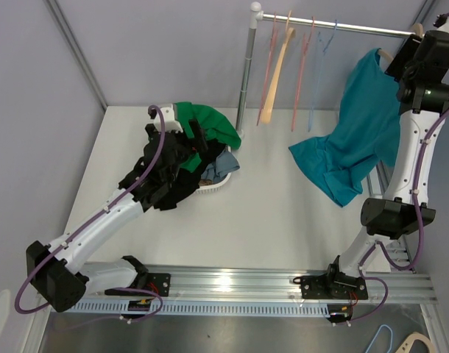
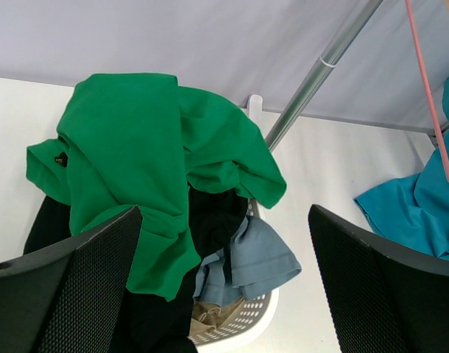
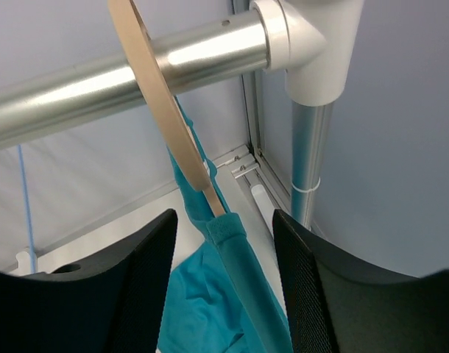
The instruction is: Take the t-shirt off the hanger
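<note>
The teal t-shirt [image 1: 357, 140] hangs from a wooden hanger [image 1: 385, 54] at the right end of the rail [image 1: 335, 26], and its lower part is spread on the table. In the right wrist view the hanger [image 3: 162, 110] slants down from the rail into the t-shirt's collar [image 3: 228, 232]. My right gripper [image 3: 224, 217] is raised to the rail. Its jaws stand on either side of the collar and hanger arm, with a gap showing on both sides. My left gripper [image 2: 224, 213] hovers wide open over the laundry basket [image 2: 254, 323], holding nothing.
A white basket [image 1: 217, 187] at mid-left holds a green shirt [image 1: 210, 125], black clothes and a grey-blue garment [image 2: 261, 257]. Empty pink [image 1: 272, 59], wooden [image 1: 276, 73] and blue [image 1: 316, 66] hangers hang on the rail. Upright posts [image 1: 246, 66] [image 3: 313, 147] stand at the rail's ends.
</note>
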You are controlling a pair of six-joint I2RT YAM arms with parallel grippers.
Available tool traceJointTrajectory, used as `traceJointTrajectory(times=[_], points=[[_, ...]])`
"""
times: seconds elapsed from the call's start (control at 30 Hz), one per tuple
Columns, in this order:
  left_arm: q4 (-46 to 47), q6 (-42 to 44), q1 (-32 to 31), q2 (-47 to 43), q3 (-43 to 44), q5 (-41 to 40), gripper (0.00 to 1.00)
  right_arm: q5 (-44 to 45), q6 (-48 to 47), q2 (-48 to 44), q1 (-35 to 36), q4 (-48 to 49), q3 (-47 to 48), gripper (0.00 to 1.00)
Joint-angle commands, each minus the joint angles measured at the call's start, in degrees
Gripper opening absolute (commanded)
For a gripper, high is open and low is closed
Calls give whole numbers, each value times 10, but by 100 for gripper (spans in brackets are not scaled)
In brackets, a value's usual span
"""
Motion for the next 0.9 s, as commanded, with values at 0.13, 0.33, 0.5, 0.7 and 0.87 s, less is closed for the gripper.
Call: traceJointTrajectory(times=[0.13, 0.33, 0.5, 0.7, 0.87], points=[[46, 21, -3, -11, -20, -9, 100, -19, -29, 21, -3, 68, 22, 58], [51, 25, -3, -6, -24, -8, 100, -28, -32, 29, -3, 100, 12, 44], [58, 30, -3, -2, -27, -11, 100, -36, -33, 40, -3, 111, 15, 22], [57, 33, -3, -3, -26, -16, 99, -41, -34, 47, -3, 115, 11, 30], [61, 38, -3, -4, -28, -21, 99, -42, -36, 54, -3, 121, 9, 27]])
